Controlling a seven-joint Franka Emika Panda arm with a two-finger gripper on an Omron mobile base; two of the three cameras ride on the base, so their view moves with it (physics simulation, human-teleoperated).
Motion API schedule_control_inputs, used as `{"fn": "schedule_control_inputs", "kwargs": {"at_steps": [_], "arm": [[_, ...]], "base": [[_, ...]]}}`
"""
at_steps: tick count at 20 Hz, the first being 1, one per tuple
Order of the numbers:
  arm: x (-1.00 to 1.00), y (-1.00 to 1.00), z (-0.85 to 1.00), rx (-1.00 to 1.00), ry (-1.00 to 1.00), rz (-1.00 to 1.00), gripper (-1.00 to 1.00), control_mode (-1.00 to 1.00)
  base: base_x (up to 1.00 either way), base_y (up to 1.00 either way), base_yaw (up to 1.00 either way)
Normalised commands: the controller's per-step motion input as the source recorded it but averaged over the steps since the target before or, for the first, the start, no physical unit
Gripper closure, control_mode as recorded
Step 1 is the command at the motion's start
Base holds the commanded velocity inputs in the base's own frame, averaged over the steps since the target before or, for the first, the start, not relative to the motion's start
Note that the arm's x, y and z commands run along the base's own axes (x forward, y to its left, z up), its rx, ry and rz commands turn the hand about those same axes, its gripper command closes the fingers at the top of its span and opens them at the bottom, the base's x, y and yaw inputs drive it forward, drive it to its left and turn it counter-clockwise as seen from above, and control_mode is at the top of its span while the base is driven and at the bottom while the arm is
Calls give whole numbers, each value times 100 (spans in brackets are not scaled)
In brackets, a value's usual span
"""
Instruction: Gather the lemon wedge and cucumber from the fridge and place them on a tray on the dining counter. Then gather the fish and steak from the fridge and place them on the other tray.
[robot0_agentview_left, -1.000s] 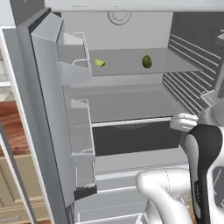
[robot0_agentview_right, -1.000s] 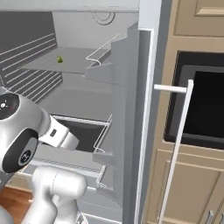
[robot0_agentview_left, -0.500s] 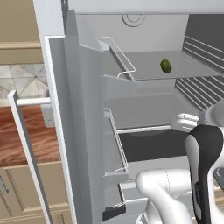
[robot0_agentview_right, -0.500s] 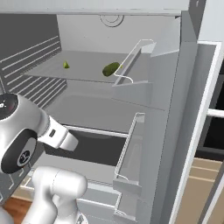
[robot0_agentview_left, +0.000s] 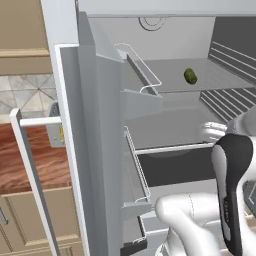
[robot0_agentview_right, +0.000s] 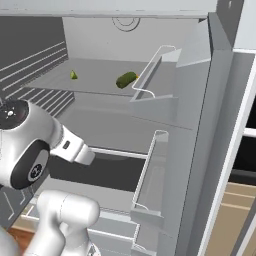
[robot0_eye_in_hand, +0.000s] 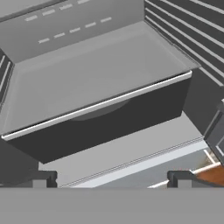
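The fridge (robot0_agentview_left: 170, 45) stands open in front of me. On its upper shelf lie the stubby dark green cucumber (robot0_agentview_right: 126, 79) and, to its left, the tiny yellow lemon wedge (robot0_agentview_right: 73, 75). In the left base view the cucumber (robot0_agentview_left: 190, 76) rests just past the door bin. My gripper (robot0_eye_in_hand: 111, 180) is open and holds nothing. It points at a lower bare shelf and the dark drawer front below it, well under the cucumber's shelf. The fish, the steak and both trays are out of view.
The open left fridge door (robot0_agentview_left: 100, 150) with wire-railed bins juts out beside my arm (robot0_agentview_left: 230, 185). The right door (robot0_agentview_right: 200, 140) with its own bins stands close on the other side. A wood-topped counter (robot0_agentview_left: 35, 160) over beige panels lies past the left door.
The whole picture has shifted as the base moved, bringing the doors nearer and sliding the fridge interior sideways. The cucumber and lemon wedge lie as before. The gripper stays open.
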Motion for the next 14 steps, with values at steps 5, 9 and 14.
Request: {"fn": "schedule_control_inputs", "kwargs": {"at_steps": [5,9,14], "arm": [[61,-40,86,0,0,0,-100,-100],[76,-16,55,0,0,0,-100,-100],[86,-6,24,0,4,0,-100,-100]], "base": [[0,0,0],[0,0,0],[0,0,0]]}}
